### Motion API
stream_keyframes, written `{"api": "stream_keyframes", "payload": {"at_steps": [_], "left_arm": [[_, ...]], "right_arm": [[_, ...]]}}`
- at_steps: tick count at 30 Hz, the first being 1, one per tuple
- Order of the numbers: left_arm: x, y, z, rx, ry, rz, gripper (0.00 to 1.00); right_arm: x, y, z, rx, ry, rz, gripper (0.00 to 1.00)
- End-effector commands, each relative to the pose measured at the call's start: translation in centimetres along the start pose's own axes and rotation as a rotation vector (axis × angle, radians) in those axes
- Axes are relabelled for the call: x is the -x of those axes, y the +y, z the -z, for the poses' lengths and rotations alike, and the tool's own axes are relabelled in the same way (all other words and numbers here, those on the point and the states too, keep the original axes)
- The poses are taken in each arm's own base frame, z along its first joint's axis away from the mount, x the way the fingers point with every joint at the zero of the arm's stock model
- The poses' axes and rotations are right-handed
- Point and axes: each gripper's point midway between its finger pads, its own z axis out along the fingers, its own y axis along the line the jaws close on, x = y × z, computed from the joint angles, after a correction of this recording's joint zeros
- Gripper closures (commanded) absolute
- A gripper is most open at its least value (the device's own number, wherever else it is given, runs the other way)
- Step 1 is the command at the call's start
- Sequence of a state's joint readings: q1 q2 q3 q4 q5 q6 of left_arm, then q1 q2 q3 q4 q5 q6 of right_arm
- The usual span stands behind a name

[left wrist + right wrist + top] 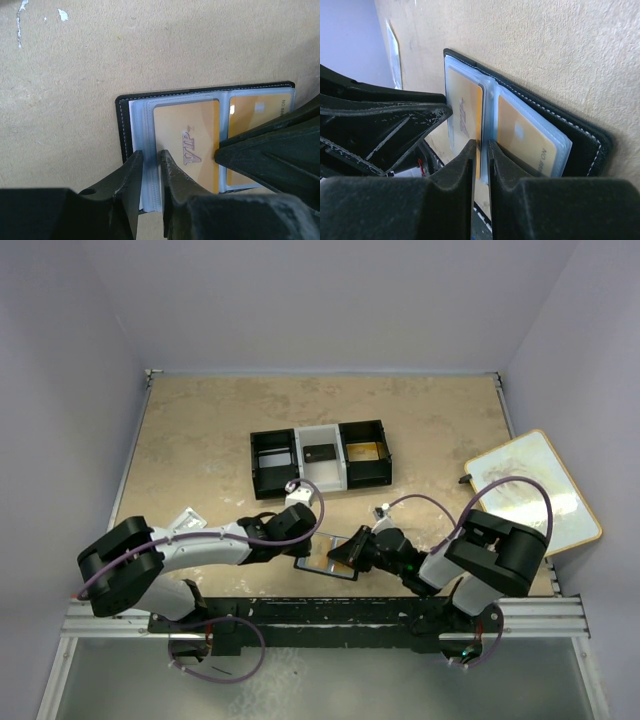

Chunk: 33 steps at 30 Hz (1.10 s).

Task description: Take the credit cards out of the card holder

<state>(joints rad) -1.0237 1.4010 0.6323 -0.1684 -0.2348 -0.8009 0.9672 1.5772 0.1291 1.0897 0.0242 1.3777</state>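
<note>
Card holder [327, 562] lying open on the table [200, 440] between the arms, gold credit cards [186, 145] in its clear sleeves [141, 130]. Left gripper [150, 175] pinches the outer sleeve edge; right gripper [480, 155] is clamped on the VIP card [464, 112] at the centre fold.

Bright even overhead light, soft shadows, sheen on card holder [142, 130] sleeves

Your card holder [322, 568] lies open on the tabletop [200, 440] near its front edge, between your left end effector [303, 548] and right end effector [346, 552]; credit cards [186, 145] sit inside it, the tray [258, 465] behind it.
</note>
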Motion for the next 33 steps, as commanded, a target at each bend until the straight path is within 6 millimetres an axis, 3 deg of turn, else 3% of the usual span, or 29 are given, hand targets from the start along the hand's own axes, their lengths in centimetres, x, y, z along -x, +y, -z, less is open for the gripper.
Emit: {"api": "stream_keyframes", "payload": {"at_steps": [1,6,10,14,16,23,27,33], "left_arm": [[-0.6,-0.8,-0.5,-0.013,0.015,-0.009,0.84],[-0.9,-0.7,-0.3,-0.018,0.018,-0.01,0.87],[-0.8,-1.3,0.0,-0.039,0.017,-0.007,0.9],[-0.8,-1.7,0.2,-0.063,0.018,-0.002,0.9],[-1.0,-1.2,0.1,-0.044,0.02,-0.005,0.91],[-0.9,-0.4,0.2,-0.006,0.011,-0.009,0.91],[-1.1,0.2,0.0,0.028,0.011,-0.011,0.92],[-1.1,0.3,-0.3,0.035,0.015,-0.008,0.93]], "right_arm": [[0.1,0.5,-0.7,0.014,0.001,0.014,0.84],[0.4,0.6,-0.5,0.016,-0.009,0.009,0.84],[0.2,-0.2,-1.4,-0.085,0.022,0.049,0.76],[1.8,0.1,-1.9,-0.133,-0.046,0.084,0.82],[1.8,0.3,-1.8,-0.127,-0.046,0.089,0.9],[1.5,1.6,-0.4,-0.044,-0.032,0.098,1.0],[2.1,2.4,0.8,-0.006,-0.066,0.096,1.0],[2.8,1.7,2.1,-0.034,-0.094,0.085,0.98]]}}
